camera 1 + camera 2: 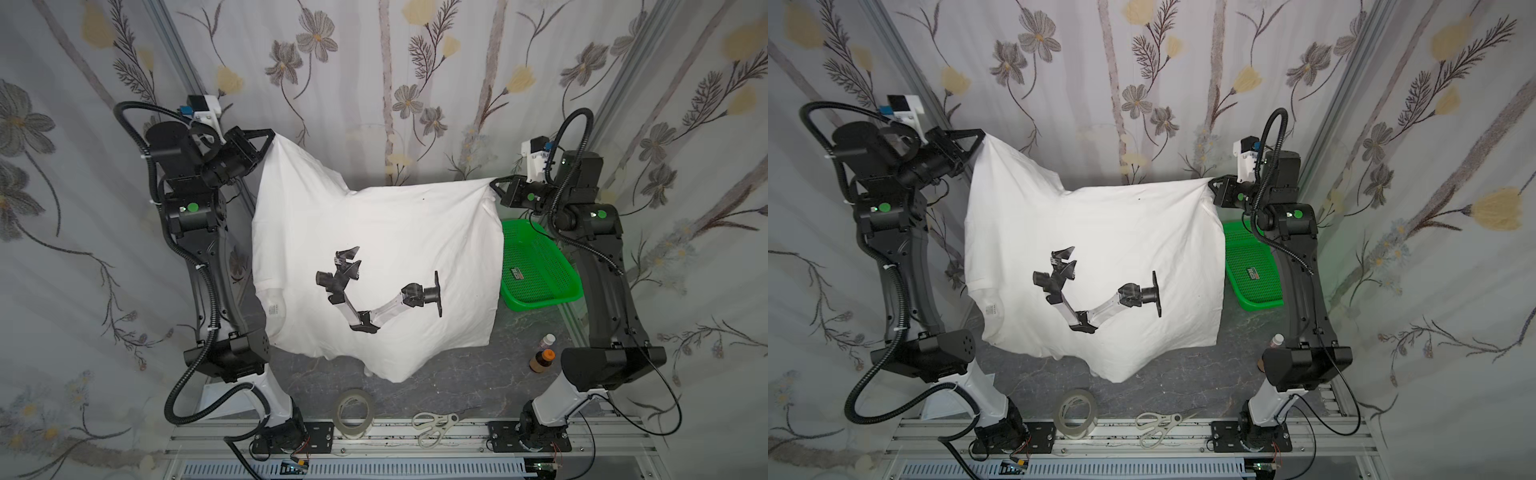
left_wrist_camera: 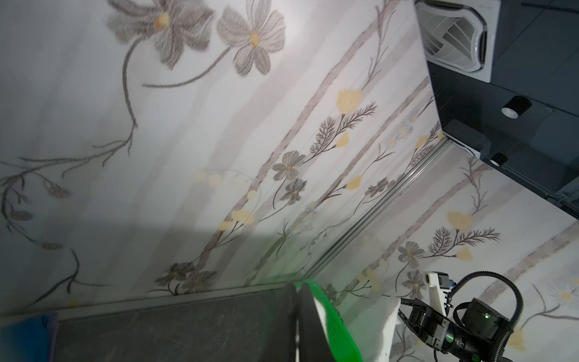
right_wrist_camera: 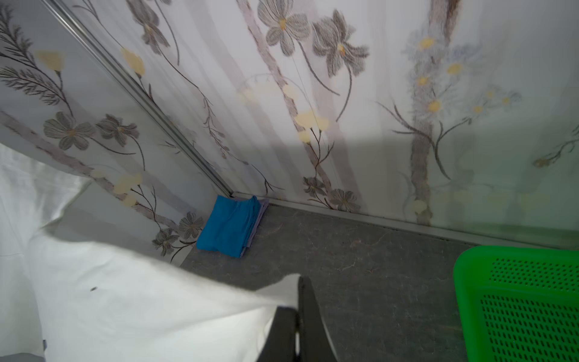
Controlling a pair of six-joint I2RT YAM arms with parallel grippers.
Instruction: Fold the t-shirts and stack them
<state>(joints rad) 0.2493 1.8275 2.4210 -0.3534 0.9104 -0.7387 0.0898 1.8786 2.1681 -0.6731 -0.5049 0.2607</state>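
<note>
Nearest, well in front of the green mesh basket [image 1: 540, 297], a tape roll [image 1: 353, 411] and scissors [image 1: 434, 424] lie on the rail. Two small bottles [image 1: 542, 359] stand just before the basket's near rim.

The white t-shirt [image 1: 374, 232] hangs spread beside the basket, print up. Its side edge overlaps the basket's rim in both top views, and its drooping lower edge ends short of the bottles. Swung nearward, that loose edge could topple the bottles or snag the basket.

Above the basket's far end, the right gripper [image 1: 494, 183] is pinched closed on one upper corner. Across the shirt from the basket, the left gripper [image 1: 272, 135] pinches the other corner, seemingly higher. Both bites look thin, so a tug could free a corner, and the uneven height could skew the fold.

Farthest, in the back corner opposite the basket, lies the folded blue t-shirt [image 3: 230, 224], hidden in the top views. A blind lay-down might rumple it.
</note>
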